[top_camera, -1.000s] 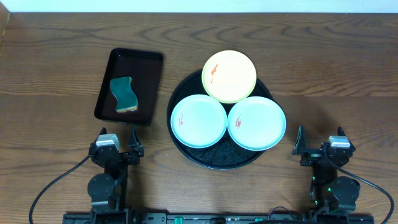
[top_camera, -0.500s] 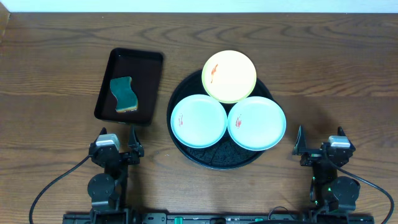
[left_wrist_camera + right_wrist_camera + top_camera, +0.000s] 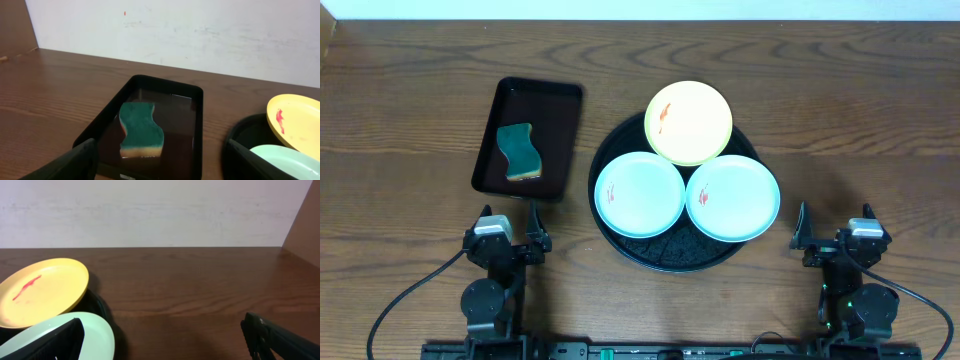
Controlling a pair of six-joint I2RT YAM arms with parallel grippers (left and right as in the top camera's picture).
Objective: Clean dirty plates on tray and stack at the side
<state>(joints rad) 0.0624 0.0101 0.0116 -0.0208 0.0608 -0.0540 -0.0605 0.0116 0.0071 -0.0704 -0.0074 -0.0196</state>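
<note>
Overhead view is showing a dark brown wooden bench filling the whole frame, and in the wrist views a pale wall is standing behind it.

The round black tray is sitting just right of centre. It is lying flat with its rim up and, being round, is showing no long axis. Three plates are lying face up in it, forming a triangle. One yellow plate is sitting at the top, reaching past the tray's upper rim. Two mint ones are lying side by side below it, the left mint plate and the right mint plate. Each plate is carrying a red-orange smear.

One rectangular black tray is lying at upper left, its long axis running up and down the frame with a slight lean. One green sponge is lying inside it along that axis.

At the lower edge, the left end effector and the right end effector are pointing up the frame, both spread wide and gripping nothing.
</note>
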